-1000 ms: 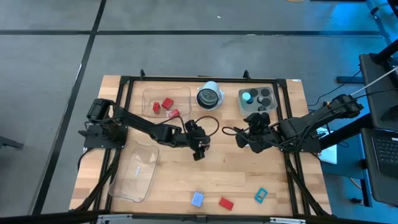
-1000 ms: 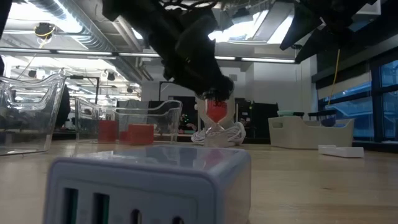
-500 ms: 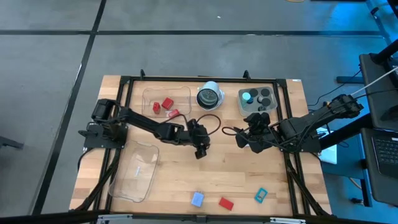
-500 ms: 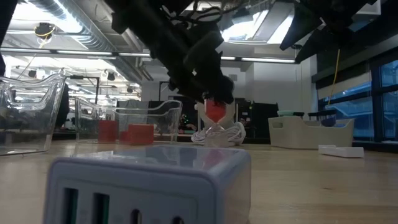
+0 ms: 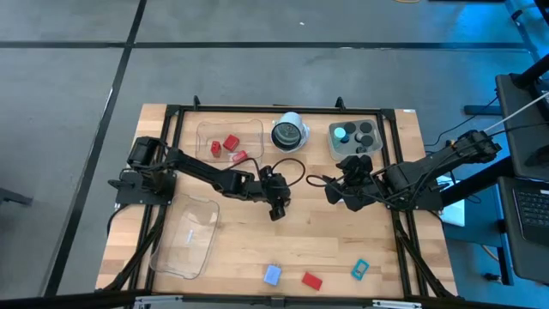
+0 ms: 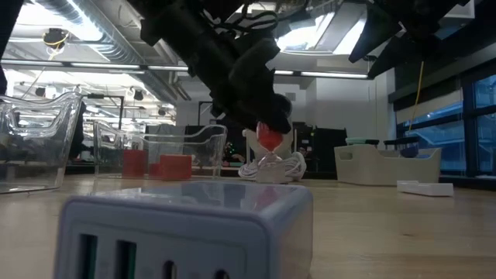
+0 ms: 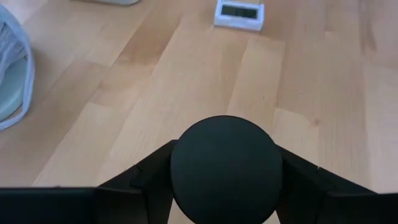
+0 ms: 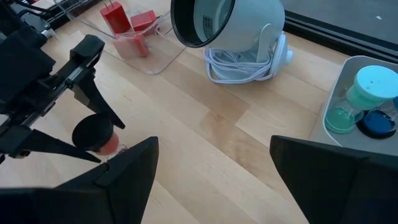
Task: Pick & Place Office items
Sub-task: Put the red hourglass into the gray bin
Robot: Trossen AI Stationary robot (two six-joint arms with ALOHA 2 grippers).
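Note:
My left gripper [image 5: 276, 208] hovers over the table's middle, shut on a short cylinder [image 8: 94, 133] with a black top and a red underside [image 6: 269, 136]. My right gripper [image 5: 347, 192] waits open to its right, near the grey tray [image 5: 371, 148]; that tray holds a teal round cap [image 8: 375, 82] and black cylinders. Three red blocks [image 5: 230, 144] lie in the far clear tray. A pale-blue rectangle [image 5: 272, 275], a red block [image 5: 311, 280] and a teal rectangle [image 5: 358, 269] lie flat by the near edge. My left gripper pinches the cylinder by its round side wall [image 7: 186, 163], one finger [image 7: 149, 177] on each side, at their free ends. The fingers slant down from the table's left. The cylinder still stands on the table, black top toward the wrist, red end [image 8: 109, 144] downward and slightly tilted.
A large round black-rimmed white object [image 5: 289, 134] with coiled cable stands at the far edge, between the trays. A second clear tray [image 5: 189, 236] sits near left. A small white device [image 7: 239, 14] lies on the table's right side. Bare wood stretches between the grippers and the near items.
My left gripper has shifted slightly toward the right and tipped a little, keeping hold of the cylinder, whose red end now is a bit tilted. The right arm has stayed still.

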